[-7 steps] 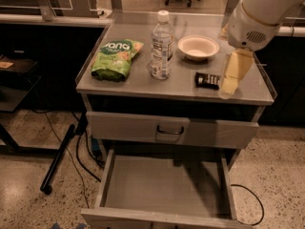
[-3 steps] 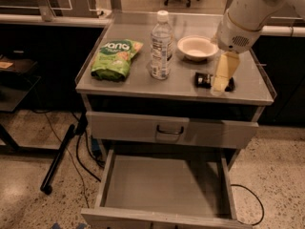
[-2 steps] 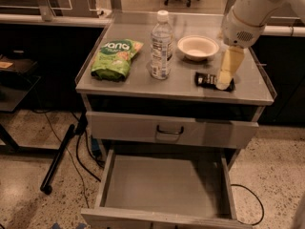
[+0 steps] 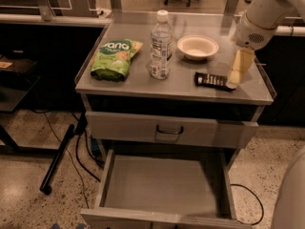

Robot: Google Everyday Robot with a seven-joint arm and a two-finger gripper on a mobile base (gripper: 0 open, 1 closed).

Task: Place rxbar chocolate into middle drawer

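Note:
The rxbar chocolate (image 4: 211,80), a flat black wrapper with white lettering, lies on the cabinet top (image 4: 143,82) at the front right, in front of the bowl. My gripper (image 4: 233,82) hangs down from the pale arm at the upper right, its tip at the bar's right end, still some way above the top. The middle drawer (image 4: 162,182) is pulled open below, with a bare grey floor.
On the top stand a green snack bag (image 4: 116,57) at the left, a clear water bottle (image 4: 161,46) in the middle and a white bowl (image 4: 198,46) behind the bar. The closed top drawer front with its dark handle (image 4: 169,129) sits above the open drawer.
The gripper has shifted a little to the right, from over the bar to its right end, and more of the bar shows. The bar and the drawer have not moved.

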